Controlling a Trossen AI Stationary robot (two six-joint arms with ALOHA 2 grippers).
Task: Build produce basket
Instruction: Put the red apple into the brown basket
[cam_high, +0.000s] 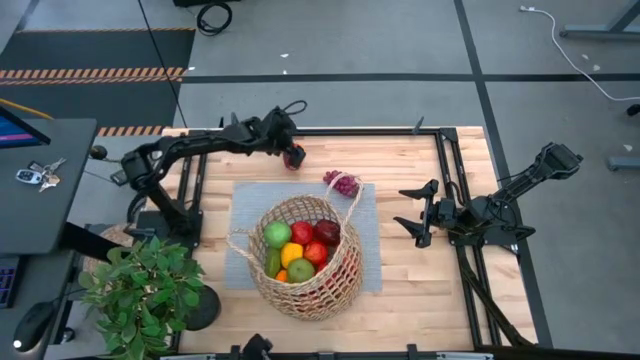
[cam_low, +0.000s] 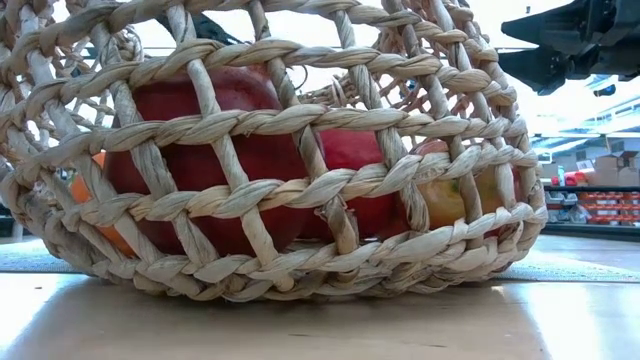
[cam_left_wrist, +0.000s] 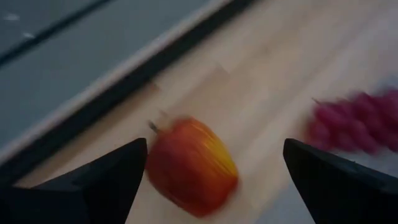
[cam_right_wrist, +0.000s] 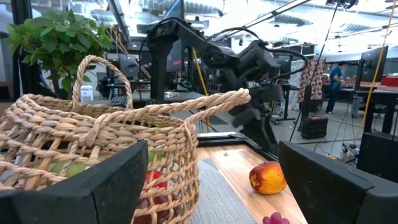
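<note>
**Left gripper poised over a red-and-yellow fruit; basket partly filled**

The left gripper (cam_high: 291, 146) hangs over the far part of the wooden surface (cam_high: 400, 150), its two dark fingers (cam_left_wrist: 93, 186) spread wide with nothing between them but air. Directly under the gap lies a red-and-yellow fruit (cam_left_wrist: 191, 167) (blurred in the left wrist view, so its exact kind cannot be told); it rests on the surface and neither finger touches it. In the high view the same fruit shows as a small red spot at the gripper's tip. Near it, toward the right arm's side, a bunch of purple grapes (cam_high: 343, 182) lies at the far edge of a grey mat (cam_high: 245, 215).

The basket (cam_high: 340, 275) stands on this mat, near the middle of the surface, one of its two thin loop handles upright, the other leaning outward toward the grapes. Inside it lies produce: a green apple (cam_high: 277, 235), a red apple (cam_high: 303, 232), a dark red piece (cam_high: 327, 232), a yellow fruit (cam_high: 291, 254), another red one (cam_high: 316, 252) and a second green piece (cam_high: 301, 270). The low view looks through the open weave at the red fruit within.

The right gripper (cam_high: 412, 207) waits at the right side of the surface, well apart from the basket, fingers parted and holding nothing. A potted green plant (cam_high: 140, 290) stands at the near left corner.
</note>
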